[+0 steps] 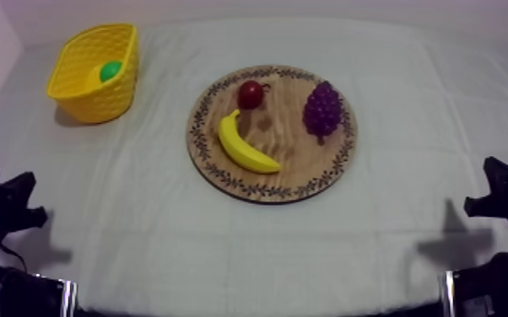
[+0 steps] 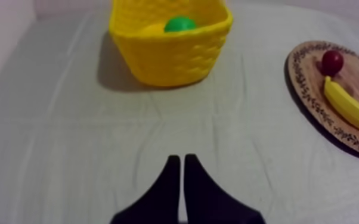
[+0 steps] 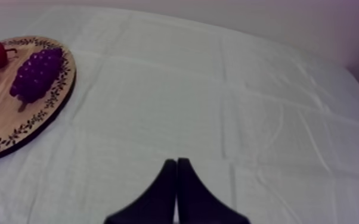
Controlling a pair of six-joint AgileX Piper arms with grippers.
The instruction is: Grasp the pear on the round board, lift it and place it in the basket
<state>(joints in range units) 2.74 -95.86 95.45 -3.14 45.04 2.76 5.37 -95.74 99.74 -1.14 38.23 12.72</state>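
pear: inside yellow basket, off wooden board; task judged complete | left tool, right tool: fingers together, empty, parked low over tabletop, likely because nothing is left to carry | banana, grapes, small red fruit: on board, not targets

From above I see the basket at the far left of the surface, with the pear inside it. The board lies mid-surface, right of the basket and well apart. On it, the small fruit is at the back, the grapes to its right, and the banana in front.
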